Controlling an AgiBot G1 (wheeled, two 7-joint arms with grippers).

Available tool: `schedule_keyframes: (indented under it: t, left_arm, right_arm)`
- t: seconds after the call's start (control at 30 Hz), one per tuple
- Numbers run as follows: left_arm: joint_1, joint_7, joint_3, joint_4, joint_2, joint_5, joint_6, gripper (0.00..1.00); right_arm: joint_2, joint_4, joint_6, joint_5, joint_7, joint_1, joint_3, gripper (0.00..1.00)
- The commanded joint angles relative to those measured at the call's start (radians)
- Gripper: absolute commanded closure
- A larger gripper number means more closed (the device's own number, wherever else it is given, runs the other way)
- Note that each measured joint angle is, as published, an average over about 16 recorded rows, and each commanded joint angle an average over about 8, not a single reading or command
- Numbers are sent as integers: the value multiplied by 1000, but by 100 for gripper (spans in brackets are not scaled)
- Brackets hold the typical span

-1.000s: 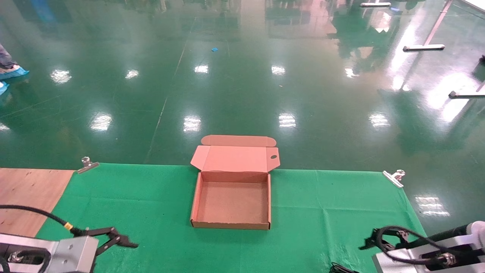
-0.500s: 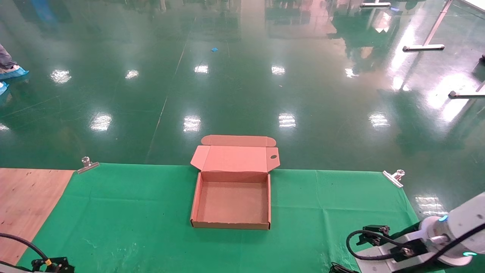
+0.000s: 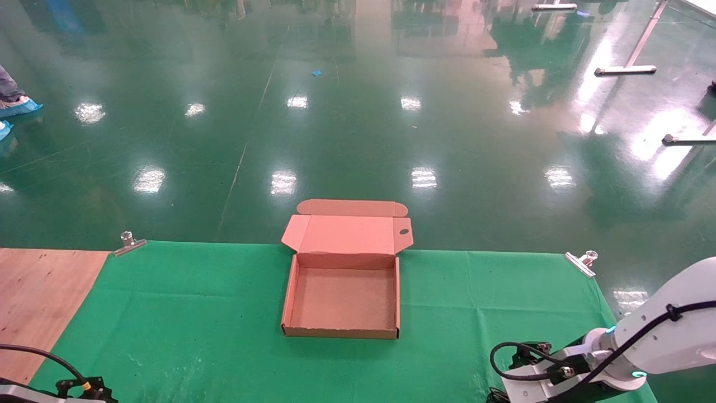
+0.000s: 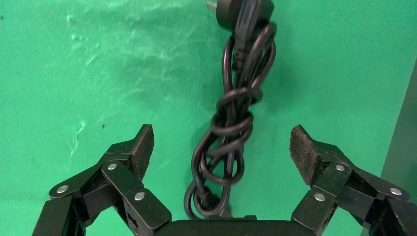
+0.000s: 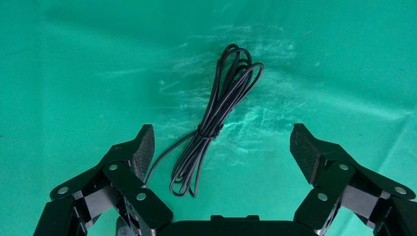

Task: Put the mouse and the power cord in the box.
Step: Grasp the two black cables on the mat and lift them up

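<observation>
Squarely under the left gripper (image 4: 222, 147), on the green-clothed desk (image 4: 74, 59): the power cord (image 4: 231, 128), coiled and knotted into one long bundle, chunky plug (image 4: 241, 9) at the far end. Long axis running straight out from the wrist, crosswise to the line on which the jaws close, so apparently well set for a pinch across the middle of the bundle. Jaws released and spread wide, one pad (image 4: 142, 147) on either side of the cord and clear of it, nothing held. Judged to be above the cord rather than down on it, with a descent likely needed before any closing.

Likewise under the right gripper (image 5: 222, 147): the thin bundled cable (image 5: 216, 128) of the mouse, tied at its waist, lying slightly aslant between jaws equally wide open and empty. Mouse body itself not made out in any view, possibly hidden beneath the gripper's base.

Outward, to the box (image 3: 342, 332): at the middle of the desk, lid (image 3: 347, 235) thrown back past the far edge, tray bare, neither item in it. Left arm low and well to the left of the box, on the robot's side of it; right arm low and well to the right of the box, likewise on the near side. Power cord therefore the left arm's by nearness, mouse the right arm's. Both items yet to be lifted; task judged at its very start. Possible snag: loose loops of the cord catching on the box's front wall on the way in.
</observation>
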Motion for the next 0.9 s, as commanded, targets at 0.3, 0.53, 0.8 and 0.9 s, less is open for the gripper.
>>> schedule_keyframes:
  t: [0.3, 0.53, 0.8, 0.9]
  left_arm:
    - [-28, 80, -1, 142, 45, -3, -17, 0]
    - [-39, 115, 1, 198, 61, 1, -34, 0]
    - [-42, 143, 1, 247, 73, 0, -52, 20]
    - [-44, 149, 0, 261, 77, -1, -58, 58]
  right_arm:
    - [-65, -217, 46, 19, -137, 25, 5, 0]
    - [-96, -320, 67, 34, -205, 33, 11, 0]
    - [-125, -412, 115, 41, -266, 36, 16, 25]
    - [-135, -444, 126, 51, -284, 37, 23, 63]
